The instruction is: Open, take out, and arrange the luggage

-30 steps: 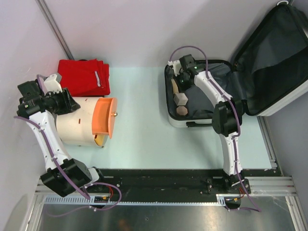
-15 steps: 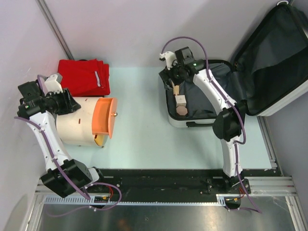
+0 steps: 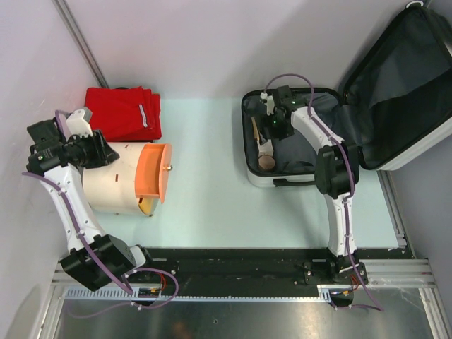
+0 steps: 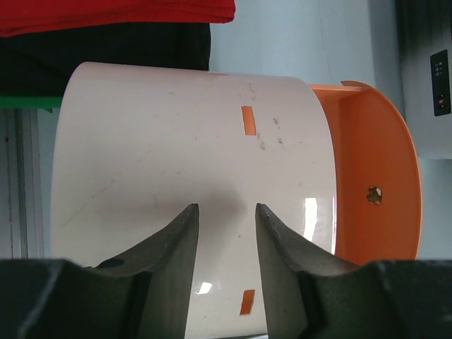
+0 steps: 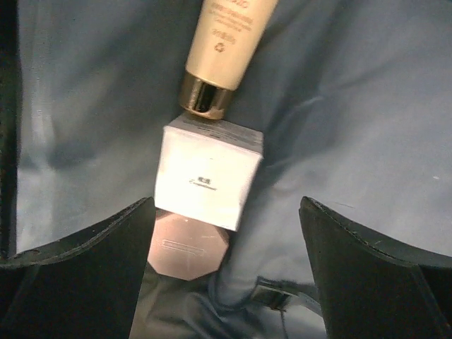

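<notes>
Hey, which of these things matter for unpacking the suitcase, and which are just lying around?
For the job: suitcase, and inside it the cream tube, white box, pink octagonal piece.
Lying about: red folded cloth, cream cylinder.

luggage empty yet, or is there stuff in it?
Not empty. The luggage lies open, and a cream tube, a white box and a pinkish octagonal piece rest on its lining.

place: robotics lab cell | evidence: left arm point(image 3: 69, 203) and right arm point(image 3: 341, 212) bolted to aluminium rail point(image 3: 395, 272); pale tabletop point(image 3: 205, 205); bare partition walls point(image 3: 198, 42)
</notes>
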